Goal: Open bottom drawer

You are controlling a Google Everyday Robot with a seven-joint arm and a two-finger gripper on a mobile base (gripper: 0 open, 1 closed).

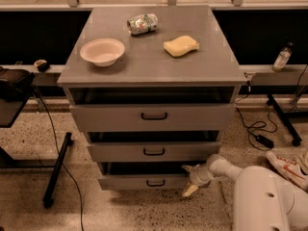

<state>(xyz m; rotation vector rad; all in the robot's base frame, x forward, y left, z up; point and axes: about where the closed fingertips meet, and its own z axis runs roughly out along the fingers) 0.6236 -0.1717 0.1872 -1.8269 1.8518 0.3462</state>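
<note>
Pull from the right end, straight and level

Our target, the bottom drawer (125,182), is the lowest of the three in the cabinet (154,57) and sits just above the floor. Its front stands slightly proud, with a dark gap above it. Its black handle (155,182) is untouched. We have the gripper (187,179) at the front's right end, well right of the handle. Its fingers are spread wide, one tip above the front's top edge and one below, and we cannot tell whether either touches. We judge that the tips should seat firmly on the front, then draw straight outward, level and without twisting sideways.
</note>
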